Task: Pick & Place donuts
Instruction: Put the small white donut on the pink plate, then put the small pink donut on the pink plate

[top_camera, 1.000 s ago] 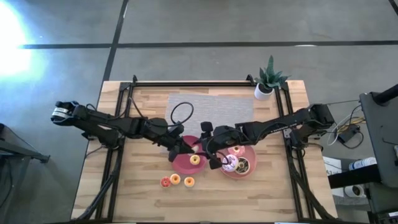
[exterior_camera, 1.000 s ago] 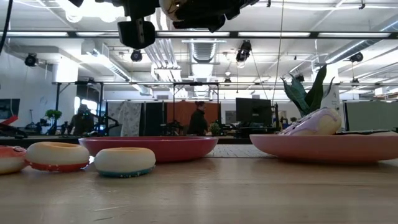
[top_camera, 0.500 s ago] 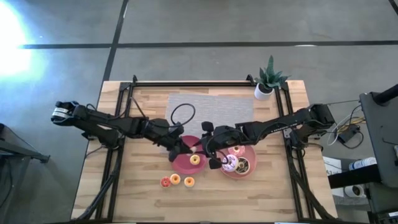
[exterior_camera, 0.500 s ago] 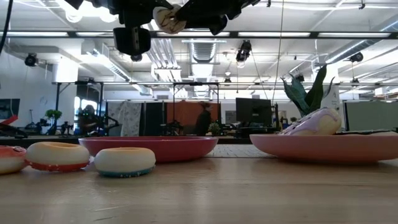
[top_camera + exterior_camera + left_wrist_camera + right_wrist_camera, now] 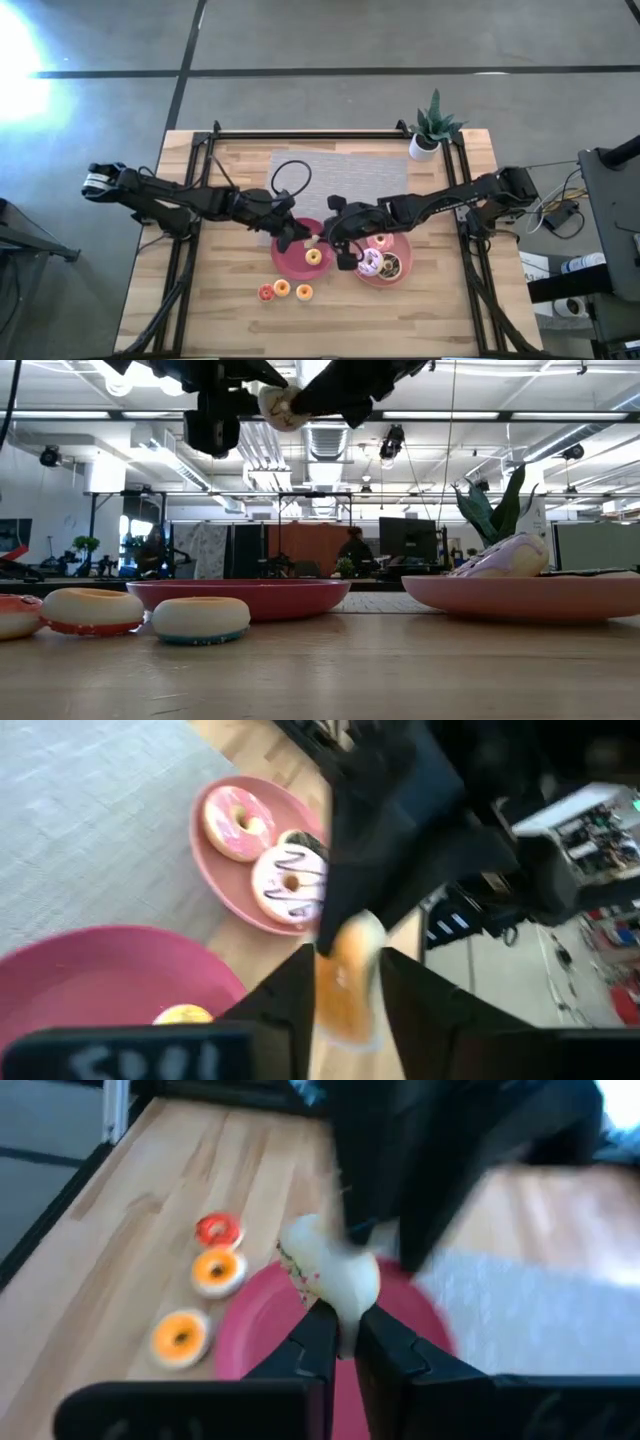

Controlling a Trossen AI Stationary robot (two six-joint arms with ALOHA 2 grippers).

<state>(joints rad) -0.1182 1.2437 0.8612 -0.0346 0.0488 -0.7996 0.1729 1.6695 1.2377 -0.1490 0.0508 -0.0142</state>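
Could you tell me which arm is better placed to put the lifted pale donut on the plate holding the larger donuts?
Right, probably: the right gripper pinches the pale donut in mid-air while the left gripper is letting it go, and that plate lies on the right arm's side.

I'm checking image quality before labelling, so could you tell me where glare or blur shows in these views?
High view: strong glare whitens the floor at the upper left corner; the table is evenly lit. Low view: bright ceiling lights, and the arms are dark silhouettes. Both wrist views: smeared, especially the pale donut between the end effectors.
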